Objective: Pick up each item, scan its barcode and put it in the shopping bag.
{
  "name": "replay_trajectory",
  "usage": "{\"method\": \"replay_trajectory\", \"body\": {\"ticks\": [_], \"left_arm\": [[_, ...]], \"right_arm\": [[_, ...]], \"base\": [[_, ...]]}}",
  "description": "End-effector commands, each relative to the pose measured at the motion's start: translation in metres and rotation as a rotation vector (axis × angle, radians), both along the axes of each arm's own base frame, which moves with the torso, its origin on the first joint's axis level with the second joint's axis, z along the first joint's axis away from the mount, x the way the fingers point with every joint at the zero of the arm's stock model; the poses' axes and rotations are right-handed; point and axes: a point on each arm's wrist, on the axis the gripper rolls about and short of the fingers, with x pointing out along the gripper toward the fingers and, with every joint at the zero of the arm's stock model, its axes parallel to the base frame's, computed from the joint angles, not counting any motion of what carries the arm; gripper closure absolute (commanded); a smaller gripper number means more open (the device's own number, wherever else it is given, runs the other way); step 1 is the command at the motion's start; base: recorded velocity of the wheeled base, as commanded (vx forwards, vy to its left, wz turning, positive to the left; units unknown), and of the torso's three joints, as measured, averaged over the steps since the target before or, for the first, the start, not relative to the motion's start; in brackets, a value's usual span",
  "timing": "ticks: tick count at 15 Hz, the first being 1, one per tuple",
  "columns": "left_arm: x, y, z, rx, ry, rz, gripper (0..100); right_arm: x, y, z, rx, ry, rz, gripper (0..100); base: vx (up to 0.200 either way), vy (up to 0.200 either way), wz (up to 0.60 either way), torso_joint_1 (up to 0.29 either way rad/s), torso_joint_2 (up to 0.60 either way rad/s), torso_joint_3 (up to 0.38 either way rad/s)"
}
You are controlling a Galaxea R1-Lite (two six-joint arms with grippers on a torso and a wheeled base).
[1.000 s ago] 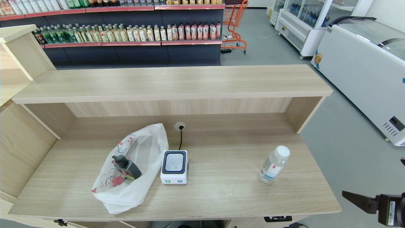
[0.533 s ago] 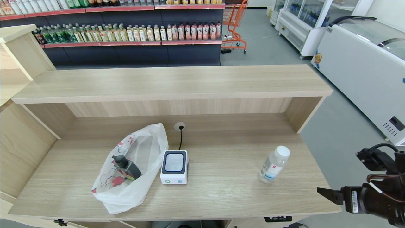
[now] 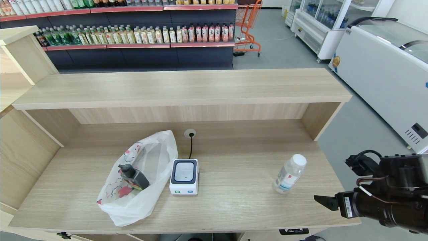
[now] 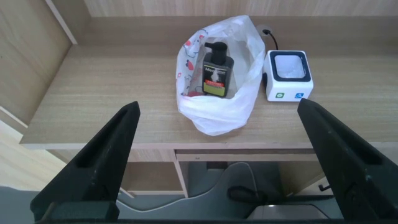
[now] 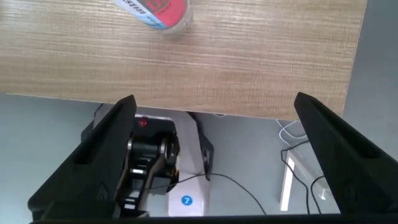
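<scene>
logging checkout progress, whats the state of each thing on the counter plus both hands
shopping bag: lying on the counter, mouth open
pump bottle: lying inside the bag
scanner: window facing up, nothing over it
clear bottle: standing, cap on, not yet picked up
right hand: open, empty, at the counter's front right edge
left hand: open, empty, off the counter's front edge
</scene>
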Motion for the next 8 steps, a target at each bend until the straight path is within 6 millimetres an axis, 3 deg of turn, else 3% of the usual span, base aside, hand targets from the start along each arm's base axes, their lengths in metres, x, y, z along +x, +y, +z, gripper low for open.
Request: {"method": "replay_trajectory", "body": {"ticks": [1,8], "left_arm": [[0.000,0.000,0.000,0.001,0.001,0.000,0],[0.000,0.000,0.000,0.000,0.001,0.001,0]], "right_arm": [[0.011,0.004,-0.015,-0.034,0.026,0.033,0],[0.032,0.021,-0.033,-0.071,-0.057,0.154,0]], "base": [[0.000,0.000,0.00,0.000,0.00,0.000],[0.000,0.000,0.00,0.000,0.00,0.000]]}}
